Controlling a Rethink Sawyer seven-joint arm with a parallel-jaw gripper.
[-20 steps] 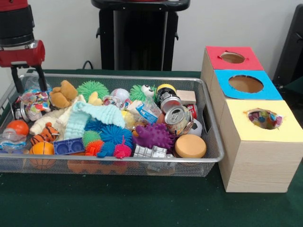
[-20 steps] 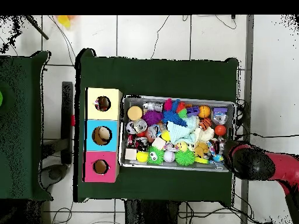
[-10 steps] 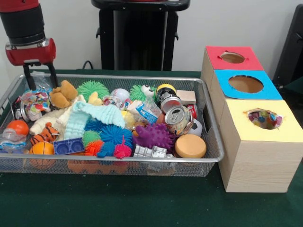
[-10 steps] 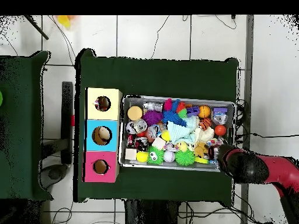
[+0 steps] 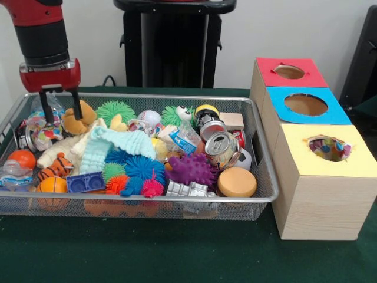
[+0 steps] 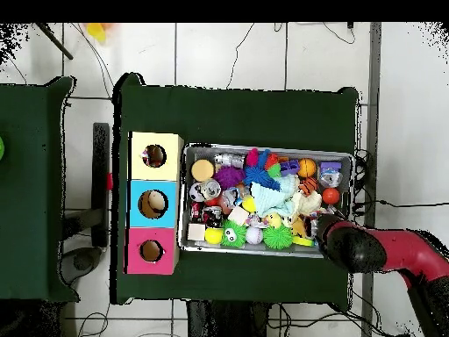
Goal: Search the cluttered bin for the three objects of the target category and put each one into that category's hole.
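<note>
Tool (image 5: 59, 106) spread above crinkly bag, bin's (image 5: 147, 203) long axis left-right

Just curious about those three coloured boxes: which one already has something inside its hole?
The yellow-topped box, nearest the camera in the front view: colourful items show through its hole, while the blue box and red box holes look empty.

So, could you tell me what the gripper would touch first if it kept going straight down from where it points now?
Most likely the crinkly bag: the open gripper hangs mostly above it at the bin's far corner. Depth is unclear, so the brown teddy bear alongside might come first.
</note>
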